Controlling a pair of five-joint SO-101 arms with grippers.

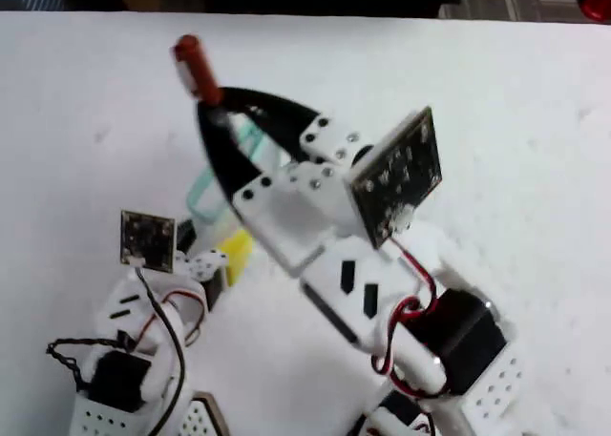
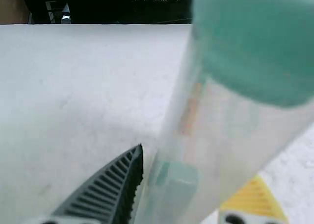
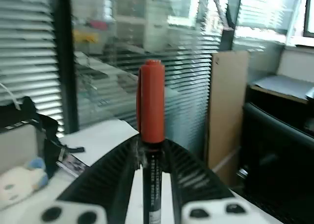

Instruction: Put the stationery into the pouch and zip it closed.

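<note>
My right gripper [image 1: 212,102] is shut on a black pen with a red cap [image 1: 194,64], held raised above the far middle of the white table [image 1: 496,102]. In the right wrist view the pen [image 3: 151,101] stands upright between the black fingers [image 3: 117,170], cap pointing away. Below that gripper lies a clear pouch with teal trim [image 1: 205,193]. My left gripper [image 1: 224,259] sits at the pouch's near edge. In the left wrist view the pouch [image 2: 230,111] fills the gap between the dark finger [image 2: 113,185] and the yellow finger [image 2: 252,202], so that gripper is shut on it.
The right arm's body and camera board [image 1: 396,174] hang over the table's middle and hide part of the pouch. The left arm's base [image 1: 124,369] is at the near left. Bare table surface lies to the left and far right.
</note>
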